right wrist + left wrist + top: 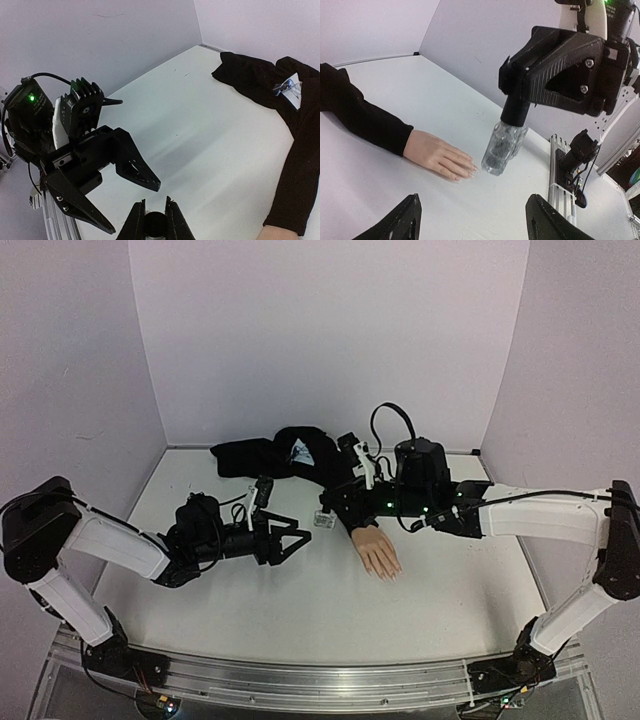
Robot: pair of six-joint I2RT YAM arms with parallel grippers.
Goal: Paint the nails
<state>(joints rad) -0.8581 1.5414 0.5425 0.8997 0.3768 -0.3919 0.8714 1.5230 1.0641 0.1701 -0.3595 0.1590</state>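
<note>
Nails (466, 171): pale tips of the mannequin hand (432, 152), which lies palm down on the table (420, 90). Its fingers point toward the robot, and its wrist runs into a black sleeve (365, 120). No polish shows on them, as far as can be made out.
Bottle (502, 147): small and clear, tilted, in the air between the two grippers. Its base is well above the table.
Cap (515, 111): black and seated on the bottle, so the brush is likely not yet out.
Right gripper (155, 212): clenched on the cap from above, with the bottle hanging under it.
Left gripper (473, 205): released, fingers spread wide, facing the bottle from the near side and apart from it.
Step in hand: probably getting the cap off.
Doing it well: close the left fingers squarely on the bottle's body, low down. Bring the bottle upright, then let the right wrist twist and lift straight up.
Risk: the round glass may slip or tip, and a tilted bottle may spill once opened.
</note>
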